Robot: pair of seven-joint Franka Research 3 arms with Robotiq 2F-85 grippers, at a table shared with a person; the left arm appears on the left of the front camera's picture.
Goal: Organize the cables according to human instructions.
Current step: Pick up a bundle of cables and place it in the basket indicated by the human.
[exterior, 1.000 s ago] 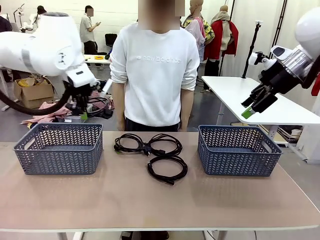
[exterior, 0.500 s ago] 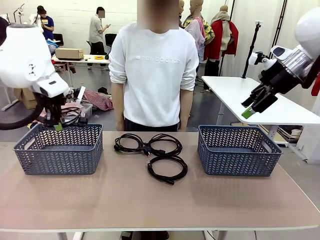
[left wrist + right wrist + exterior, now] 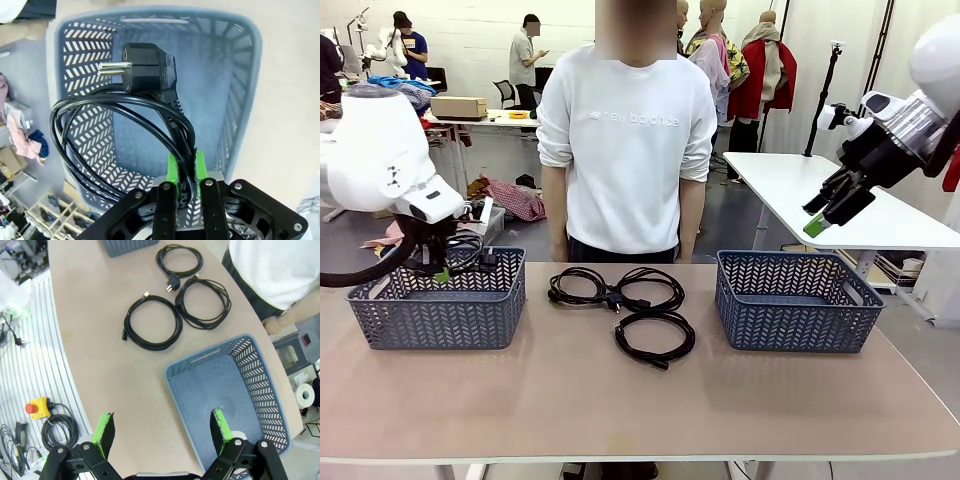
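Since a second ago the left gripper (image 3: 441, 272) has moved out over the left basket (image 3: 440, 318) and lower, to its far rim.

Front view: jaws closed on the held cable (image 3: 470, 248), coil hanging at rim level. Three loose cables (image 3: 655, 338) lie on the tan table (image 3: 620, 415), right of the left basket, with the right basket (image 3: 790, 312) beyond them. Right gripper (image 3: 817, 224) is raised far right of the left basket, jaws spread, empty. A person (image 3: 630, 150) stands behind the table. Grey floor and a white table (image 3: 820, 190) lie beyond.

Left wrist view: green pads (image 3: 172, 167) pinch the coil's strands. The plug (image 3: 147, 70) hangs over the left basket's floor.

Right wrist view: fingers (image 3: 106, 427) are wide apart above the right basket. The three loose cables sit on bare tabletop just beside the left basket's corner.
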